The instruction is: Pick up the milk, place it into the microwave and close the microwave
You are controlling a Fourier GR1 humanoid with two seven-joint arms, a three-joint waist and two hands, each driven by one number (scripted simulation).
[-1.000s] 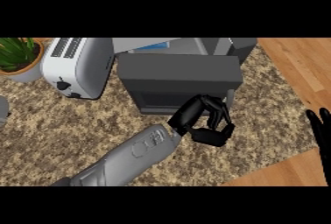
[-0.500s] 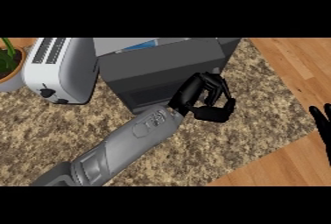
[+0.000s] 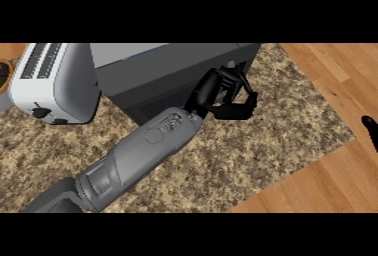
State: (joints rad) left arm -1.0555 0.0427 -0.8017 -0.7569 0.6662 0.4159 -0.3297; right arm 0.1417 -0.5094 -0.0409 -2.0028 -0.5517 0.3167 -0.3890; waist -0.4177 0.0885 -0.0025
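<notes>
Nearest, the right hand (image 3: 368, 126) just peeks in at the right edge, can't tell its fingers. The left hand (image 3: 225, 95) sits curled against the microwave (image 3: 159, 75) front's right end, with the door's long side running leftward. Milk isn't visible anywhere, so it's maybe already inside.

Light fell evenly and fairly brightly across the head view, with no single source to be made out. The speckled table (image 3: 280, 130) showed no glare and only a faint darker patch just under the left hand (image 3: 225, 95). The white toaster (image 3: 55, 82) was the brightest surface, its top slightly washed out. The grey microwave (image 3: 166, 70) read flat and matte, its front darker than its top. No edge distortion showed
</notes>
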